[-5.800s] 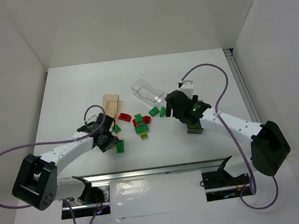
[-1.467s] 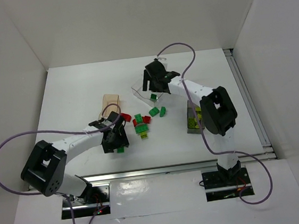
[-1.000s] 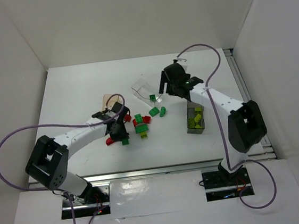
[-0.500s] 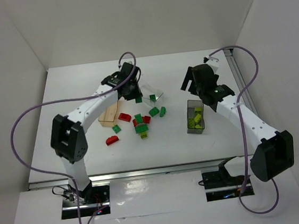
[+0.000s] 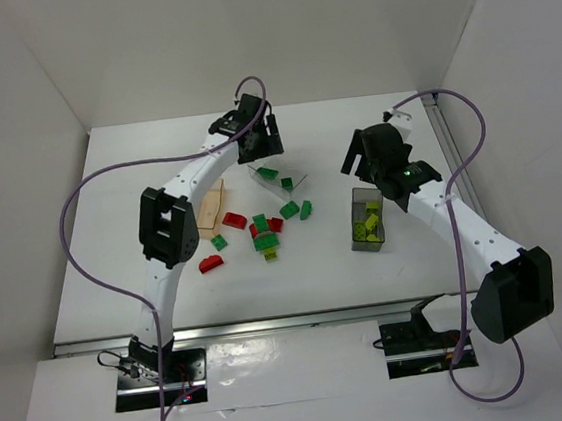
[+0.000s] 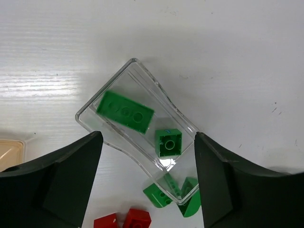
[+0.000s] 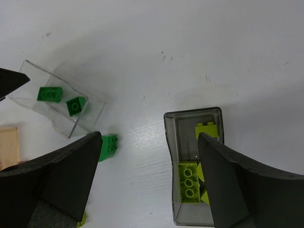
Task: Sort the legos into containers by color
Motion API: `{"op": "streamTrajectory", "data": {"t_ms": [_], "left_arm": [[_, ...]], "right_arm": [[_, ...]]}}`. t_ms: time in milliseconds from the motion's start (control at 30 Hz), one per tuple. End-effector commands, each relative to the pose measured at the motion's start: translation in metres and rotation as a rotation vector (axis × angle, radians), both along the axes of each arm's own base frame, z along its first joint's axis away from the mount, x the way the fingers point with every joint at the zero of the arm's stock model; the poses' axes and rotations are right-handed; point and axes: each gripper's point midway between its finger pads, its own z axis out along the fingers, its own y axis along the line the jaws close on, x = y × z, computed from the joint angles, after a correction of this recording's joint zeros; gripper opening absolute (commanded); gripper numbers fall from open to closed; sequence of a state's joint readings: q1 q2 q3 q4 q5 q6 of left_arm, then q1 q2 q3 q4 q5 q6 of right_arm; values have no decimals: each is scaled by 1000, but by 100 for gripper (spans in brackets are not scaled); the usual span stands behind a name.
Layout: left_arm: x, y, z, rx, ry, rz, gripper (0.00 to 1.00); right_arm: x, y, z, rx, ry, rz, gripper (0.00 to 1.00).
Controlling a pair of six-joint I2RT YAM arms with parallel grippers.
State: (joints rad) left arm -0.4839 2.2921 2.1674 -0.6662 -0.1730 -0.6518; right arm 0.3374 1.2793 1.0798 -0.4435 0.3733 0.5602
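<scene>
My left gripper hangs open over the clear container. Nothing is between its fingers. Inside that container lie a long green lego and a square green one. My right gripper is open and empty, above the table just beyond the dark grey container. Yellow-green legos lie in the grey container. The tan container stands left of the clear one. Loose red legos, green legos and a yellow-green one lie at mid-table.
A red lego lies apart near the front left. A green lego sits between the clear and grey containers. White walls close in the table, and a metal rail runs along its right edge.
My left gripper has opened and moved up and across to above the clear container, and a second green lego now lies inside it. The right arm has moved up and across.
</scene>
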Motion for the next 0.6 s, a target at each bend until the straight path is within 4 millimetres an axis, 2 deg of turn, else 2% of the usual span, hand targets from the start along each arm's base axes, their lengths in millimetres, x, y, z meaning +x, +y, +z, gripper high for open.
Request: {"op": "streamTrajectory", "data": {"t_ms": [0,33,67,100,133,167,200,233,267,300,333,367,400,433,533,567], "left_arm": [[-6,1,9,2,-1,-25,87],[-13,-1,23,-6,-17,-34,85],[-16,7,28,8,-26,-5,83],[-26,15,20,28,0,10,78],[-33,21,21,35,5,26,75],[-43,31,46,27,-33,52,73],[-53,38,46,36,-24,67,71],[-72,45,26,67,13,63,69],[-81,53,24,82,16,72,69],[-95,59,37,87,-11,87,69],[-116,69,11,129,40,92,69],[-126,77,5,141,57,107,72],[-135,81,-1,137,74,124,82],[-153,87,-12,151,106,124,86],[-172,102,-26,200,102,199,84],[-184,106,-38,219,127,206,83]], "right_arm": [[-3,-3,17,14,-29,-5,89],[-1,0,16,20,-27,4,89],[-1,0,16,20,-27,4,89],[-2,1,15,25,-25,11,89],[-3,1,12,23,-16,11,89],[-1,2,13,26,-26,11,89],[-3,3,9,29,-16,20,89],[-1,4,11,32,-24,20,89],[-1,4,11,32,-24,20,89],[0,4,8,29,-16,20,89],[-2,3,4,26,-7,20,89],[-1,7,5,29,-15,29,89],[0,8,2,26,-5,29,89],[0,9,-1,31,-5,36,89],[1,16,-3,44,-2,49,89],[3,17,-6,43,1,49,89]]}}
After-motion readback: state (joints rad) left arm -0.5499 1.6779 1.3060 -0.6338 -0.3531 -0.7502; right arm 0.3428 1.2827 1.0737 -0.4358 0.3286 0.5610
